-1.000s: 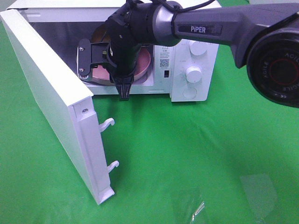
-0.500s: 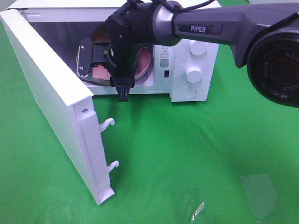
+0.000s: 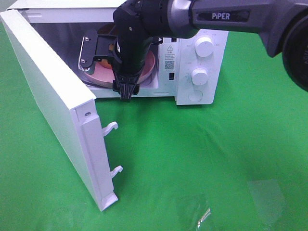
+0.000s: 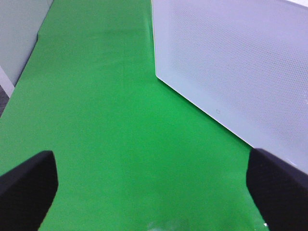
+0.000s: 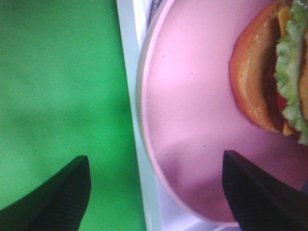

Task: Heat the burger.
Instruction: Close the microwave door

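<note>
Green cloth covers the table (image 3: 216, 159), which carries one white microwave (image 3: 185, 91) with its single door (image 3: 48, 96) open and two knobs (image 3: 205, 47). Inside sits one pink plate (image 5: 192, 96) bearing one burger (image 5: 262, 86). The right end effector (image 5: 156, 159) hovers at the plate's rim, jaws spread wide and empty. The left end effector (image 4: 151, 156), over bare cloth near the door, gapes wide, holding nothing.

Open white microwave (image 3: 211, 65), pink plate (image 5: 192, 96)

Golden-brown burger (image 5: 255, 82), pink plate (image 5: 192, 120), green cloth (image 3: 216, 159).
</note>
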Motion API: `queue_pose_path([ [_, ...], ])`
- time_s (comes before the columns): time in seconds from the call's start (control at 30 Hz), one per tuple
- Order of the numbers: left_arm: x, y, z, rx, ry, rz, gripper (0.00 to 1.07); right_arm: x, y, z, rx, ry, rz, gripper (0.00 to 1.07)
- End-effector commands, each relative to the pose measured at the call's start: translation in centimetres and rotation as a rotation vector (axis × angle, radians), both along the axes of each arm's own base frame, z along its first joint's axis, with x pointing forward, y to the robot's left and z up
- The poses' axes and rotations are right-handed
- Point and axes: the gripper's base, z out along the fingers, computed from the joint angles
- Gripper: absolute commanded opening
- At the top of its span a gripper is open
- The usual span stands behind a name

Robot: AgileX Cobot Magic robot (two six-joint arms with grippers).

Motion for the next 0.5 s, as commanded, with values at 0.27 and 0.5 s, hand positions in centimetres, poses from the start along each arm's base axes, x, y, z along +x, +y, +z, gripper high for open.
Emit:
queue_pose_path([
  [0.27, -0.2, 0.0, -0.1, -0.005, -0.020, 0.002, 1.00, -1.7, -1.2, 1.0, 0.023, -0.003, 0.012, 0.76],
  [0.5, -0.2, 0.0, -0.1, -0.005, -0.020, 0.002, 1.00, -3.7, -3.0, 1.5, -0.004, 0.032, 0.001, 0.77],
])
